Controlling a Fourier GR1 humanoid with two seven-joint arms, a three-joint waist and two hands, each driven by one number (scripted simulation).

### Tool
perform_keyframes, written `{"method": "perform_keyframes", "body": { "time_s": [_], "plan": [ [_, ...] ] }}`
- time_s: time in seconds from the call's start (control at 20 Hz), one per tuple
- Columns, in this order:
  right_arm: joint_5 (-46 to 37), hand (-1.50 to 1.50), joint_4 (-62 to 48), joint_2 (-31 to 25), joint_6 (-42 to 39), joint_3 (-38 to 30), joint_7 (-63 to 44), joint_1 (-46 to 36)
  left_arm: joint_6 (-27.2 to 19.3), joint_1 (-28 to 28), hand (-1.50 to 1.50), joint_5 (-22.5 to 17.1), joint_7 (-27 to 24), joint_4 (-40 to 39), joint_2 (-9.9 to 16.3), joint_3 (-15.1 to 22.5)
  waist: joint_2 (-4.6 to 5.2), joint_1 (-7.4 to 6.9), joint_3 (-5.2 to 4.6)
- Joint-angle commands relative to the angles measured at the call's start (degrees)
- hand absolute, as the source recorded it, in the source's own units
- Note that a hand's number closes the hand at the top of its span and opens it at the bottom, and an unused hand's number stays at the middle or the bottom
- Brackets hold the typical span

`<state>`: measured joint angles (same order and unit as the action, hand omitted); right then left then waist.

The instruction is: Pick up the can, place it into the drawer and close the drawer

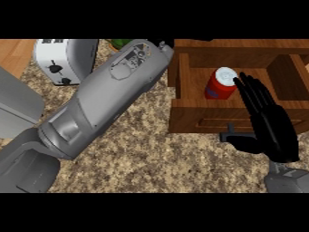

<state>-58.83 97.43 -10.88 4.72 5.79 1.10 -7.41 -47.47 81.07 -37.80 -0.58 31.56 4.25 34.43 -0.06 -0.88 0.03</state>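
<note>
A red can with a white top stands upright inside the open wooden drawer, toward its front middle. My right hand is open, its straight fingers reaching over the drawer's front wall, with their tips just right of the can's top. Whether they touch the can is unclear. Its thumb lies low by the drawer's dark handle. My left forearm crosses from the lower left to the drawer's left corner. Only a dark sliver of the left hand shows at the top edge.
A white toaster stands at the back left on the speckled counter. A grey slab lies at the far left. Something green peeks out behind the left forearm. The drawer's front panel juts toward me.
</note>
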Motion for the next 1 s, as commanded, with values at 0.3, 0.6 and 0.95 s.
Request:
{"method": "perform_keyframes", "body": {
  "time_s": [0.3,0.6,0.95],
  "plan": [
    [-4.7,-1.50,-24.7,3.2,13.3,-4.0,3.7,-10.6,1.6,-6.4,-1.50,3.8,7.9,13.8,10.3,1.5,-0.11,-1.94,0.01],
    [-7.5,-1.50,-35.2,3.0,17.2,-5.9,4.5,-15.4,2.0,-10.0,-1.50,4.4,11.4,20.2,14.1,1.9,0.15,-2.67,0.02],
    [-10.1,-1.50,-46.2,3.6,27.5,-9.6,5.3,-22.6,3.8,-14.3,-1.50,4.9,13.0,25.2,19.4,0.7,0.54,-2.55,0.04]
  ]
}}
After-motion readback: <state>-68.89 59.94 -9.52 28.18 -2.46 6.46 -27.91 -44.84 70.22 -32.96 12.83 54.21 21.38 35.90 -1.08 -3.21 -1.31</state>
